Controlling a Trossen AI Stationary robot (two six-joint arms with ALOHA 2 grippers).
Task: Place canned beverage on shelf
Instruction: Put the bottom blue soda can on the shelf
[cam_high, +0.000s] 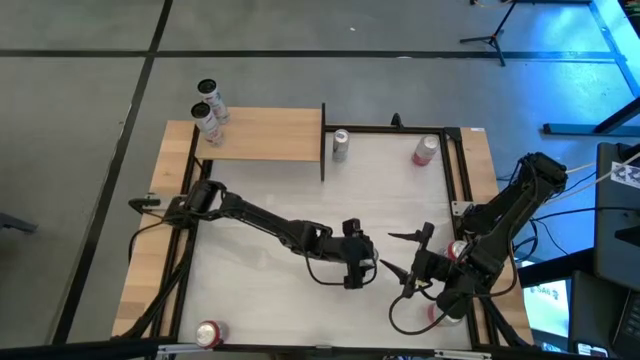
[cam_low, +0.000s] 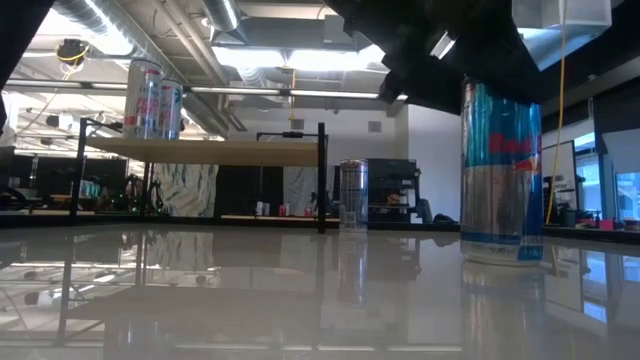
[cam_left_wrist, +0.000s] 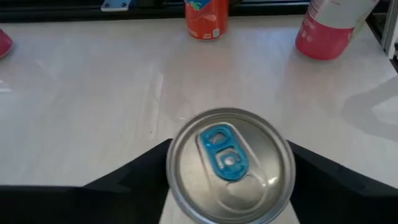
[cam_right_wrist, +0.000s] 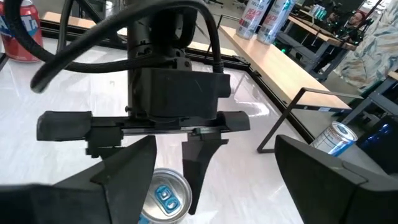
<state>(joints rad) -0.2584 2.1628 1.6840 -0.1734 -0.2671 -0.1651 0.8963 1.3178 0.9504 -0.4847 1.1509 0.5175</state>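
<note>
A blue and silver can (cam_left_wrist: 230, 165) with a blue pull tab stands upright on the white table (cam_high: 270, 290) near its middle, base down (cam_low: 500, 255). My left gripper (cam_high: 362, 268) reaches in from the table's left and is shut on it. My right gripper (cam_high: 400, 258) hangs open just to the right of it, facing the left gripper and touching nothing. The tan wooden shelf (cam_high: 265, 133) stands raised on black legs at the far left and bears two cans (cam_high: 207, 110) at its left end. My left gripper pinches the can between its two fingers, which lie on opposite sides of the can's wall just below the top rim (cam_left_wrist: 173, 155). The fingers (cam_left_wrist: 124, 183) come slanting down from the table's left. The can stands upright on the table.
A silver can (cam_high: 341, 145) stands by the shelf's right post, and a pink can (cam_high: 425, 150) at the far right. Two red cans (cam_high: 458, 250) sit beside the right arm, another red can (cam_high: 208, 333) at the near left. A black frame (cam_high: 323, 140) edges the table.
</note>
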